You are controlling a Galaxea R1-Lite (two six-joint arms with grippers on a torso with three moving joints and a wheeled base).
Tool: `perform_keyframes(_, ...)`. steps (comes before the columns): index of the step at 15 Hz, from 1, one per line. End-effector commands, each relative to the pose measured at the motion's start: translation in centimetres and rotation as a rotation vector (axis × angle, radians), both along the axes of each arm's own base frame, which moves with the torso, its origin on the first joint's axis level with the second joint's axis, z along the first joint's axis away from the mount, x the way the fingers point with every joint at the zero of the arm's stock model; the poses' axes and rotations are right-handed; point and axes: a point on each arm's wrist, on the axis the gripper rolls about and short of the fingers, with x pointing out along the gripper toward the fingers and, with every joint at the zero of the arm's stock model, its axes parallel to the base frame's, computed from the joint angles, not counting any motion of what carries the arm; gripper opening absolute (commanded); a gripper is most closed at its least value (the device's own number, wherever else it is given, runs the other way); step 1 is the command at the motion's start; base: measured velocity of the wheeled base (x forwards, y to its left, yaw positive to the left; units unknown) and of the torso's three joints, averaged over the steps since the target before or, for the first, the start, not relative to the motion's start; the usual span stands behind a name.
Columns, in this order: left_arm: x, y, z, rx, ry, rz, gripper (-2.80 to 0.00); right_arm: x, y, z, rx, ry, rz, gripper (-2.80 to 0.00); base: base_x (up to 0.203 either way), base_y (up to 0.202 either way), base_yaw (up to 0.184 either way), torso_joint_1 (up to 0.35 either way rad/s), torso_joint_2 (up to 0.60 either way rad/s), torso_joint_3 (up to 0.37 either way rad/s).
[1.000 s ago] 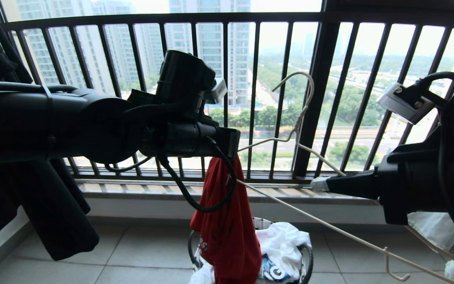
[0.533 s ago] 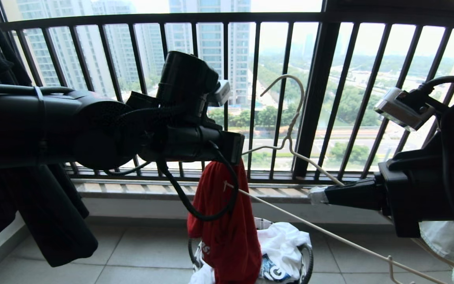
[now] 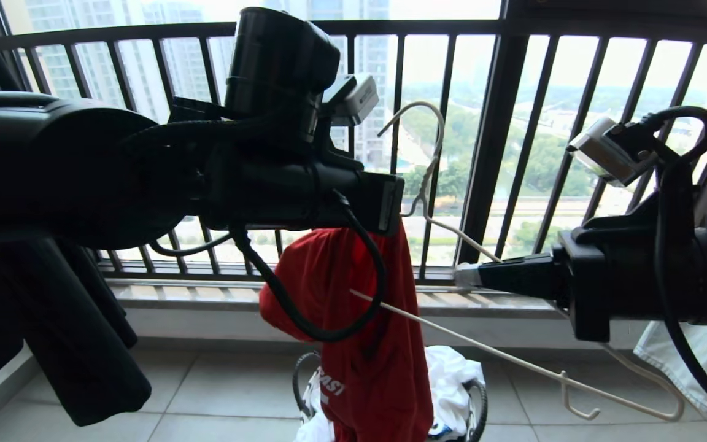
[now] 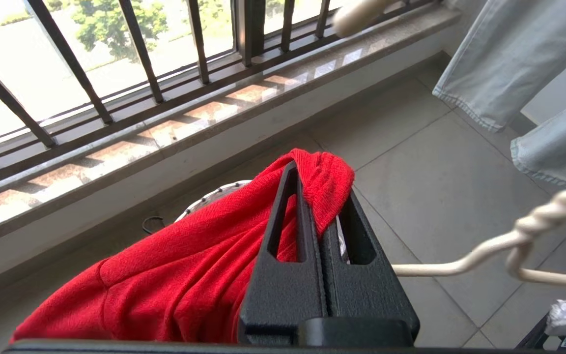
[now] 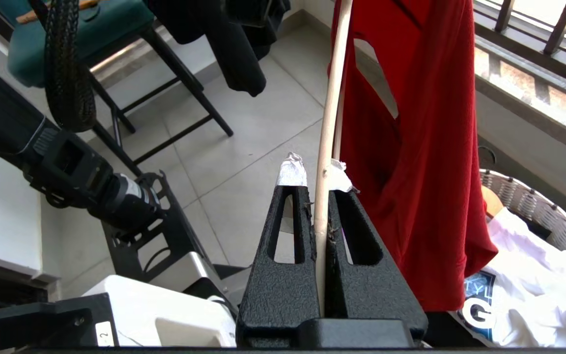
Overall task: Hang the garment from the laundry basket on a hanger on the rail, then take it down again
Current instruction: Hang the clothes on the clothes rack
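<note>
Garment (image 4: 184, 265) first: the red T-shirt hangs from the left tool (image 4: 318, 196), whose two black fingers are pressed together on a small bunched fold of its knit, apparently near one edge, though which edge cannot be told. From that pinch the cloth falls in loose soft folds toward the laundry basket (image 3: 479, 408) on the tiled floor, its lower end with white lettering reaching into or just in front of the basket; which cannot be told. It looks light and limp, so it will sag and swing from any single hold and keep no shape of its own; the ribbed knit seems grippy enough not to slip out of a firm pinch.

The right tool (image 5: 321, 196) is clamped on the hanger (image 5: 329, 113), gripping one thin pale wire arm between its fingers. The far end of that arm reaches the hanging red cloth, seemingly into an opening of it. The wire is stiff but springy, and probably smooth, so it may twist in the grip.

A better purchase on the shirt would likely be at the collar or shoulder seam, so the opening spreads for the hanger's arm. White clothing (image 5: 533, 280) lies in the basket below, and the window railing (image 3: 494, 141) stands behind.
</note>
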Motion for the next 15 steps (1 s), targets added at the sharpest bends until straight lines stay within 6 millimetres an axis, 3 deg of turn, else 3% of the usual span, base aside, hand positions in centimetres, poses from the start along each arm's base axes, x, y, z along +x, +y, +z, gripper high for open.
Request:
perform_keyframes(1, -0.6, 0.6, 1.5, -0.03, -0.036, -0.002, -2.8, 3.1, 0.2, -0.7, 0.043, -0.047, -0.012, -2.8, 0.0, 0.0, 0.0, 0.0, 0.0, 0.0)
perform_keyframes(6, -0.7, 0.8, 2.5, -0.013, -0.101, 0.005, -2.8, 5.4, 0.9, -0.3, 0.137, -0.196, 0.044, -2.8, 0.0, 0.0, 0.0, 0.0, 0.0, 0.0)
perform_keyframes(15, -0.7, 1.4, 3.7, -0.028, -0.154, 0.097, -2.8, 5.8, 1.3, -1.6, 0.128, -0.17, 0.101, -2.8, 0.0, 0.0, 0.0, 0.0, 0.0, 0.0)
